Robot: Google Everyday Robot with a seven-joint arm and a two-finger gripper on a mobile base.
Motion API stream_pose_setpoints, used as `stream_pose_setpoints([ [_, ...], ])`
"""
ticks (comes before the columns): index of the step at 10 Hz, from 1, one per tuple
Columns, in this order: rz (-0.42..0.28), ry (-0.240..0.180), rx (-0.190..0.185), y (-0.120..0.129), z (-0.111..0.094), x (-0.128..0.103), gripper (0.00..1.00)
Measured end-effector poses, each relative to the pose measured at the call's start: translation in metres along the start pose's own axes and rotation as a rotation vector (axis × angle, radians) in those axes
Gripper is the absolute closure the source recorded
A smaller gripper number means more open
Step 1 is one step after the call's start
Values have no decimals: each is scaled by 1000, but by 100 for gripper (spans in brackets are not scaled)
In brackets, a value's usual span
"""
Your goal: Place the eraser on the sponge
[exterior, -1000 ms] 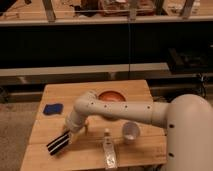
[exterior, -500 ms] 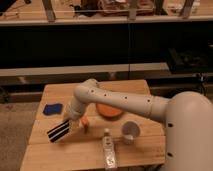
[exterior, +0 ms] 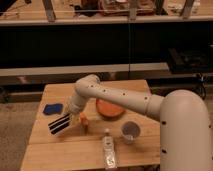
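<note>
The eraser, a flat black block with two light stripes, hangs tilted just above the wooden table at its left side. My gripper is shut on its right end, at the tip of the white arm that reaches in from the right. The sponge, a small dark-blue pad, lies on the table just up and left of the eraser, apart from it.
An orange bowl sits at the table's middle. An orange carrot-like stick stands right of the eraser. A small cup and a clear bottle lie toward the front. The table's left edge is close to the sponge.
The arm has carried the eraser from the front left corner up and back toward the sponge, lifting it off the table.
</note>
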Motion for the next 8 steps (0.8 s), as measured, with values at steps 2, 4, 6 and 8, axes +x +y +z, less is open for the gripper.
stream_pose_setpoints([
  [2, 15, 2, 9, -16, 0, 5, 95],
  [4, 33, 7, 21, -30, -4, 14, 95],
  [6, 33, 6, 22, -41, -2, 14, 95],
  [8, 39, 8, 27, -53, -3, 25, 95],
])
